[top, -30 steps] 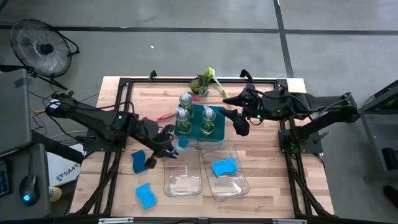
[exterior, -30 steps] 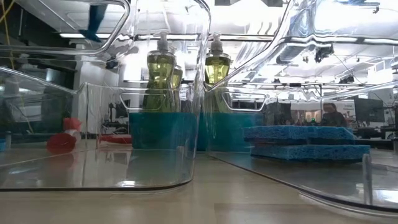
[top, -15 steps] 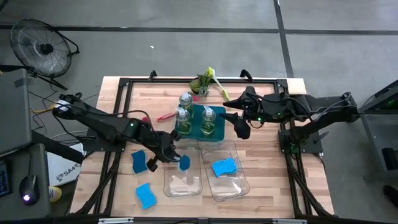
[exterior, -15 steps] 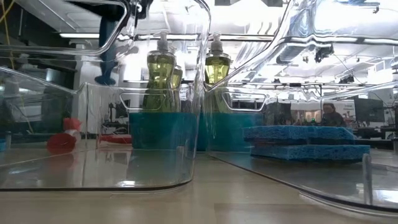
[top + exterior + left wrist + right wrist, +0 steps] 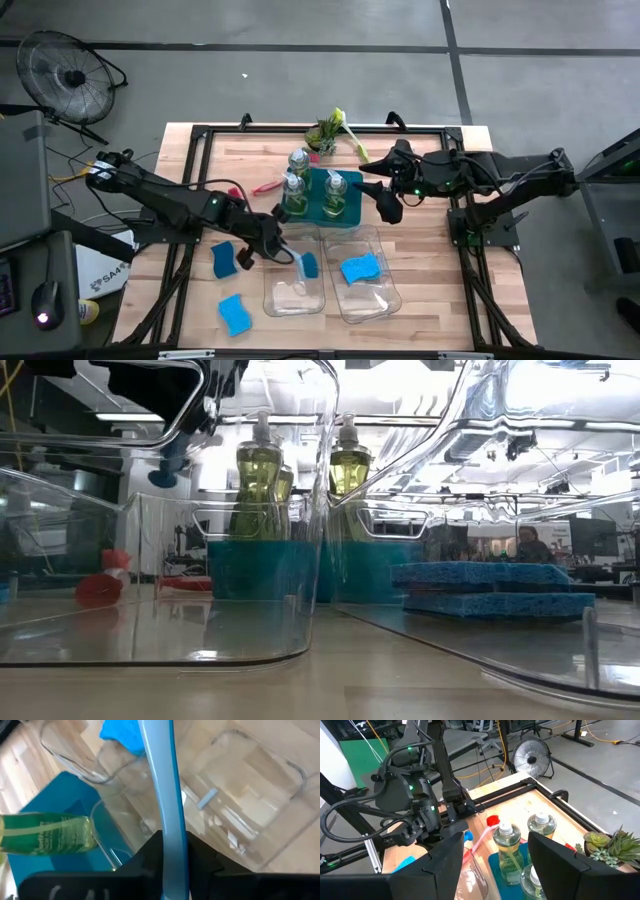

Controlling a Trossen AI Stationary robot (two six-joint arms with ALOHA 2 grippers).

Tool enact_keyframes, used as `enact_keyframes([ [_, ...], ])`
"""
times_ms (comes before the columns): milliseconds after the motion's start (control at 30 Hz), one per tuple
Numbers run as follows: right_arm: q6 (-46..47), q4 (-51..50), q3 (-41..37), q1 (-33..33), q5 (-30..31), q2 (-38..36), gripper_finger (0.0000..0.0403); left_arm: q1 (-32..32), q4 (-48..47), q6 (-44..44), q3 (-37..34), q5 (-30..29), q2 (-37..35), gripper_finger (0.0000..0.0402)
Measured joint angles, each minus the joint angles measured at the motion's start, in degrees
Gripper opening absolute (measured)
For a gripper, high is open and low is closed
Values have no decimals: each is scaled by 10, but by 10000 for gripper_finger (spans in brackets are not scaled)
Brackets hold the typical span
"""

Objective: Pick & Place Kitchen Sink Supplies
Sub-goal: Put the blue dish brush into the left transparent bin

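My left gripper is shut on a blue dish brush, which slants out over the left clear bin. The brush's lower end shows in the low view. My right gripper hovers open beside the teal tray with nothing between its fingers. Soap bottles stand upright at the tray. A red-pink brush lies on the table. Two blue sponges lie stacked in the right bin, and two more lie on the table. My left gripper pinches the blue brush's handle between its two fingers. The fingers come from the table's left, slanting down, and the handle runs on forward past their tips. The brush is lifted clear, tilted above the left bin's floor.
A small potted plant with a yellow-green brush beside it stands at the far edge. The two clear bins sit side by side near the front. A fan stands off the table at the far left.
My left gripper has sunk a little toward the left bin and rolled about its own axis. The blue brush in it has swung from hanging nearly upright to slanting out over the bin, its free end shifted toward the table's near right.
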Motion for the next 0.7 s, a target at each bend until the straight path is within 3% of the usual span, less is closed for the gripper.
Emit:
enact_keyframes([
  [167,0,-1,0,0,0,0,217,0,-25,0,0,-4,0,81],
  [433,14,4,-21,0,0,0,216,0,-21,29,0,5,31,64],
  [700,34,36,-61,0,-2,0,216,0,-19,29,0,34,57,74],
])
